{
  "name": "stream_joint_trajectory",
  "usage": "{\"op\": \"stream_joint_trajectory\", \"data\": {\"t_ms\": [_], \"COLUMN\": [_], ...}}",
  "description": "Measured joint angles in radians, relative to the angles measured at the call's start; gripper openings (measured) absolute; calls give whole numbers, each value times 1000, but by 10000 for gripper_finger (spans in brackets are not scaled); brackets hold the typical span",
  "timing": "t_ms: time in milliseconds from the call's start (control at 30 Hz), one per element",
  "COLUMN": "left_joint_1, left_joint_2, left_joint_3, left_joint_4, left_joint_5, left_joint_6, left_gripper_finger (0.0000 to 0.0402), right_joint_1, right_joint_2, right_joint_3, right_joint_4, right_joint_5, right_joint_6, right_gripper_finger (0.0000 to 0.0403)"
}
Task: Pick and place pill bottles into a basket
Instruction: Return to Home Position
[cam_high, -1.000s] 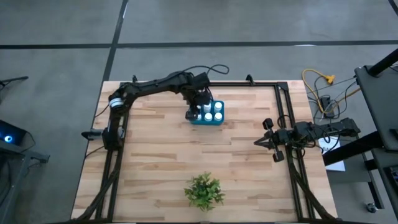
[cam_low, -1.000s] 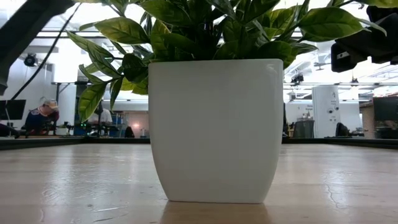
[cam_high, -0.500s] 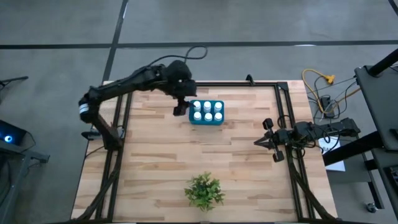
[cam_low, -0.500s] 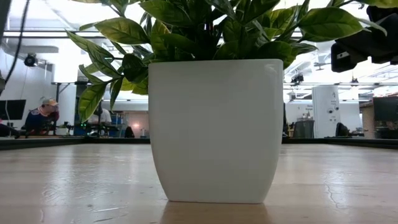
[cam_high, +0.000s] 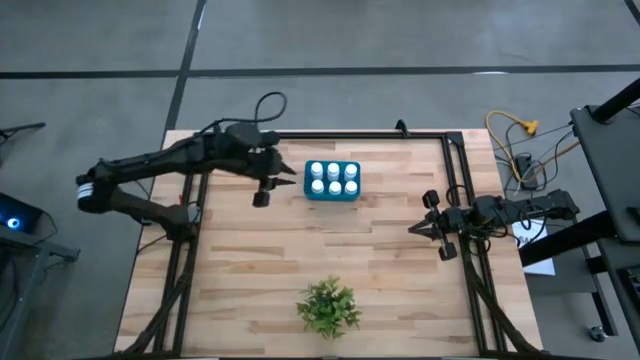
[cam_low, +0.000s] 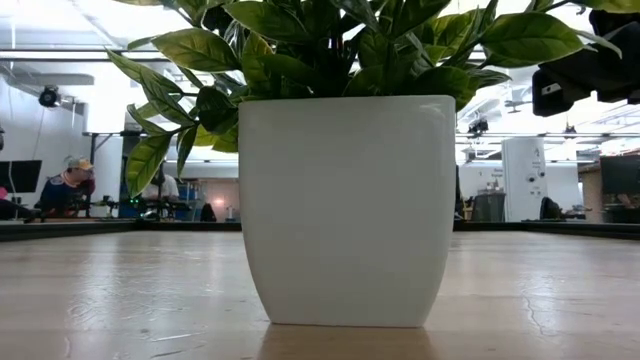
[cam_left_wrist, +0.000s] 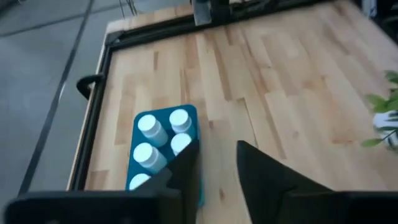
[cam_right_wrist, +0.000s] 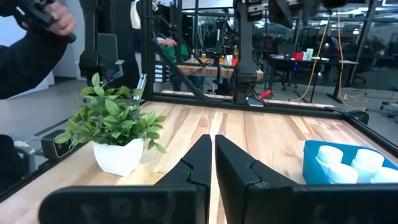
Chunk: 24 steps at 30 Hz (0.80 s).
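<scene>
From my console the table (cam_high: 400, 250) reads as jointed wood planks, pale and smooth, with a soft sheen seen at table height. The basket (cam_high: 333, 198) looks like smooth teal plastic. The pill bottles (cam_high: 333, 186) in it look like white plastic, their caps slightly glossy. The plant pot (cam_low: 348, 210) is white, smooth and matt; ceramic or plastic, I can't tell. Its leaves (cam_low: 300, 40) shine a little. The frame (cam_high: 420, 134) round the table looks like matt black metal. The left gripper (cam_left_wrist: 217, 144) has matt dark fingers (cam_left_wrist: 261, 174).
</scene>
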Motion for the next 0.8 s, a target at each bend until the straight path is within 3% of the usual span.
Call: {"op": "stream_joint_trajectory", "data": {"t_ms": [233,500,800], "left_joint_1": [-42,-121,-214], "left_joint_2": [-161,-298,-422], "left_joint_3": [-184,-384,-612], "left_joint_4": [110,253,587], "left_joint_5": [4,4,-52], "left_joint_6": [-57,-80,-105], "left_gripper_finger": [8,1,0], "right_joint_1": [0,0,0], "right_joint_2": [0,0,0], "right_joint_3": [0,0,0], "right_joint_4": [0,0,0], "right_joint_5": [0,0,0], "right_joint_6": [-2,-2,-2], "right_gripper_finger": [12,12,12]}}
